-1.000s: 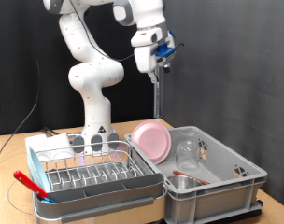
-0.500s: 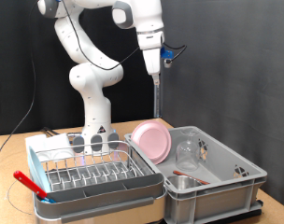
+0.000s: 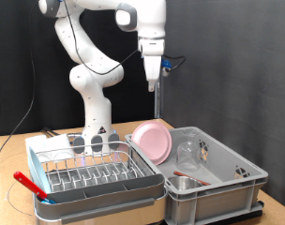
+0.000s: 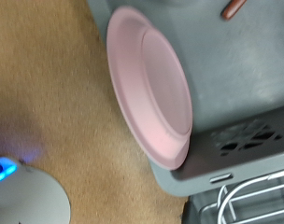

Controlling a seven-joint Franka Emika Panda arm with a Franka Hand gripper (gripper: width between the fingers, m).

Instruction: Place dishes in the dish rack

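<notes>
Exterior view: the claw (image 3: 153, 84) hung high above the grey tub (image 3: 238, 174), pointing down; whether it was released or clenched could not be told. The pink plate (image 3: 153, 141) leaned on edge at the tub's 9 o'clock wall, with the clear glass (image 3: 187, 150) beside it at 3 o'clock (both inside the tub). The dish rack (image 3: 96, 173) stood on the table (image 3: 13, 155), a red utensil (image 3: 30, 184) at its 9 o'clock edge. The wrist view showed the pink plate (image 4: 151, 86) below.

Arm (image 3: 89, 75) is showing glossy white rounded segments with grey joint seams. Black cable is trailing beside the narrow white gripper (image 3: 153, 82). White base (image 3: 94, 142) is showing round dark pads.
</notes>
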